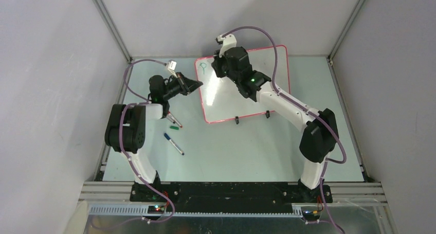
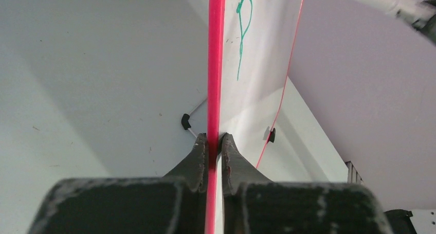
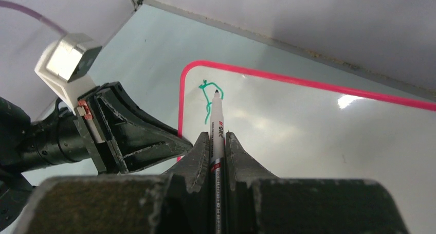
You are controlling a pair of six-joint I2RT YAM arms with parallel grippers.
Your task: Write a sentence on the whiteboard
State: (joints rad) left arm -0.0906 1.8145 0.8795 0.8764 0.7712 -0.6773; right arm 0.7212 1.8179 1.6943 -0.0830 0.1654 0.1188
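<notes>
— What are you holding?
— My left gripper (image 2: 215,141) is clamping the left rim of the whiteboard (image 1: 229,103); my right gripper (image 3: 217,139) is gripping a marker (image 3: 216,115).
— And the sentence (image 3: 207,101)?
— It is showing as one green letter in the board's top left corner, by the marker tip; the board is standing toward the far side of the bench (image 1: 247,151); a green pen (image 1: 175,125) cap and a blue pen (image 1: 174,144) are lying near its left.

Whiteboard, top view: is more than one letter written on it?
No, the whiteboard shows a single green letter near its far left corner; the rest of its visible face is blank.
</notes>
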